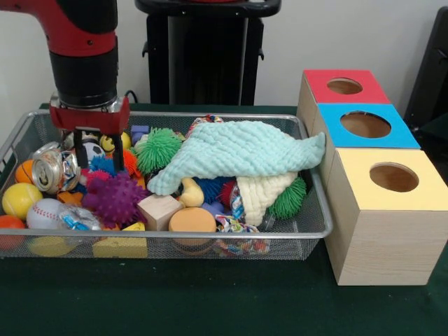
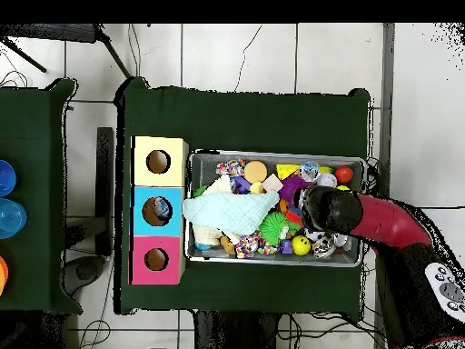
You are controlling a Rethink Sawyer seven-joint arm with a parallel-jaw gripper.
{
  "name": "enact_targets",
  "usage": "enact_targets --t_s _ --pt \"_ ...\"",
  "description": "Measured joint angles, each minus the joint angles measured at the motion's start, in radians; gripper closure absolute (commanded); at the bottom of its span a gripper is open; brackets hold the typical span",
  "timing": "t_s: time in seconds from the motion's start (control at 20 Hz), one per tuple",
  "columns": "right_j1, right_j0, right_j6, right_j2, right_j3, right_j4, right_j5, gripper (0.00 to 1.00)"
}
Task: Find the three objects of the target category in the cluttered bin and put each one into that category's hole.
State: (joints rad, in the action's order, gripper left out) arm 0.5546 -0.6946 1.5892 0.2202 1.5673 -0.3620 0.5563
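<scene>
A wire mesh bin [image 1: 316, 210] holds mixed clutter. My gripper [image 1: 99, 155] hangs open over the bin's left part, its black fingers [image 1: 81, 157] in front of a small soccer ball [image 1: 92, 149] without holding it. A crushed can [image 1: 52, 169] lies just left of the fingers, and a purple spiky ball [image 1: 112, 198] sits in front of them. To the right of the bin stand three boxes with holes: red [image 1: 344, 85], blue [image 1: 365, 124] and yellow [image 1: 393, 176]. In the overhead view the arm's wrist [image 2: 329, 209] hides the fingers.
A pale teal cloth [image 1: 234, 154] drapes over the bin's middle and covers whatever is below it. Around it lie a green spiky ball [image 1: 158, 148], a baseball [image 1: 43, 213], a yellow ball [image 1: 19, 199], a wooden cube [image 1: 159, 210] and an orange disc [image 1: 192, 220].
</scene>
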Motion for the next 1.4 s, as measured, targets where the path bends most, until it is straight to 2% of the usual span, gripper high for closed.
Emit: enact_targets --t_s 0.35,0.8,1.05,1.4 --pt "-0.063 0.024 0.0 -0.01 -0.101 0.0 0.02 0.0" --pt "-0.194 0.061 0.0 -0.013 -0.338 0.01 0.215 0.0" --pt "-0.244 0.075 0.0 -0.013 -0.467 0.019 0.391 0.0" --pt "-0.281 0.085 0.0 -0.013 -0.551 0.019 0.487 0.0"
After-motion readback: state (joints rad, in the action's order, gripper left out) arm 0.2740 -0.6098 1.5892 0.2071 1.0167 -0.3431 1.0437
